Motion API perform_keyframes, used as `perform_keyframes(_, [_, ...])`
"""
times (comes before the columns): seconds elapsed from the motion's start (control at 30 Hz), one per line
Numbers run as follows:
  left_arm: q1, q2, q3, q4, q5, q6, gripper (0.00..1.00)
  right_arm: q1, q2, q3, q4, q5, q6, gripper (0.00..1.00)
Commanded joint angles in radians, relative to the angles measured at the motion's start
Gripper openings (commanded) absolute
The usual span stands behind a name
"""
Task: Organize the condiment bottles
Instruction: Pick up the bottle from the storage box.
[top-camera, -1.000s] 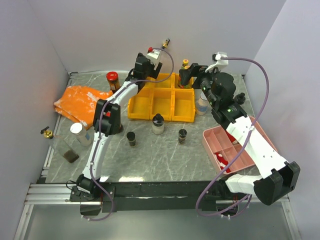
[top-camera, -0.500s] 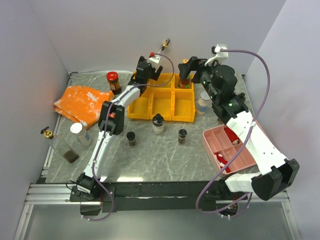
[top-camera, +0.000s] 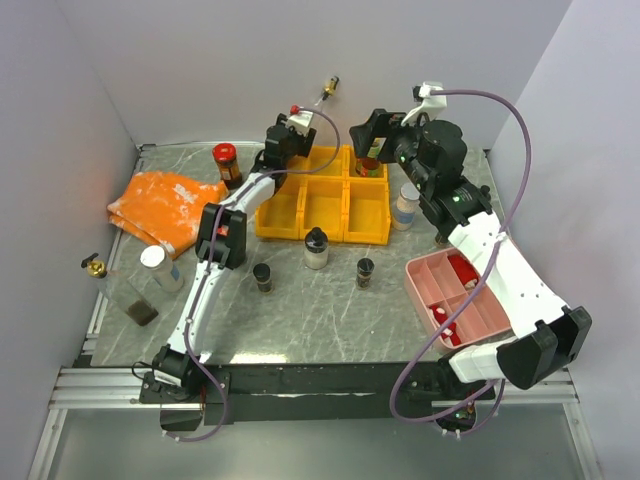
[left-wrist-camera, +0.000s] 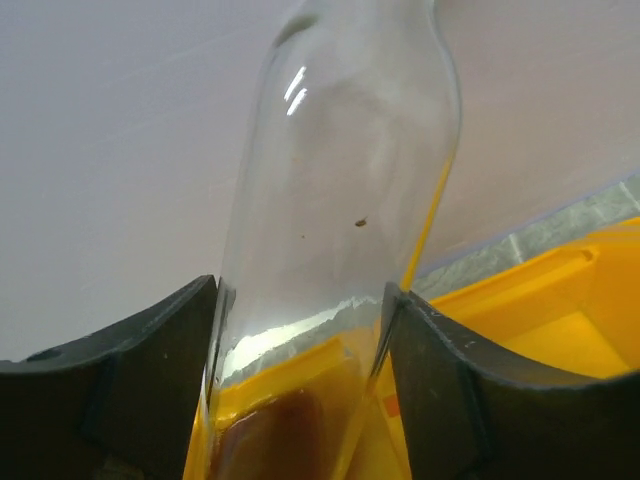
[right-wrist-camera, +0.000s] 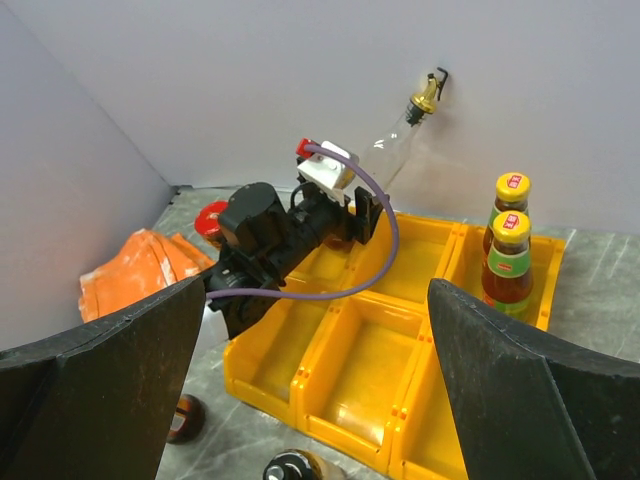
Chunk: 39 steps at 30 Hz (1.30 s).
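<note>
at the yellow bin (right-wrist-camera: 360, 370), tilted clear bottle (right-wrist-camera: 392, 148), gold-tipped, brown dregs

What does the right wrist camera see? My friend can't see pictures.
The left gripper grips a tilted clear bottle at the back of a yellow bin. Two yellow-capped bottles stand at the bin's right end, and an orange cloth lies at left. The right gripper frames the bottom corners, wide open.

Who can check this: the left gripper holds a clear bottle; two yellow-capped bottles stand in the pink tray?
Wrong tray: the yellow-capped bottles stand in the yellow bin, as the right wrist view shows. The left gripper does hold the clear bottle.
</note>
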<state>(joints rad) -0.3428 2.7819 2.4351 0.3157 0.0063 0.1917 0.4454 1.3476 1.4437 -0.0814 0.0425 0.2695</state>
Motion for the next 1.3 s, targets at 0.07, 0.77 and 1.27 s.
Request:
perform_keyframes(0.07, [0.004,-0.016,-0.017,0.17,0.041,-0.037,0.46,0.004,0.019,0.049,0.017,-0.009,-0.019,1.0])
perform_keyframes(0.77, [-0.032,-0.43,-0.399,0.483,0.095,-0.08,0.01,-0.042,0.051,-0.006,0.189,-0.068,0.013,1.0])
perform_keyframes(1.27, [-0.028,-0.717,-0.74,0.631,0.182,-0.084,0.01,-0.183,0.525,0.599,0.065,-0.561,0.12,0.89])
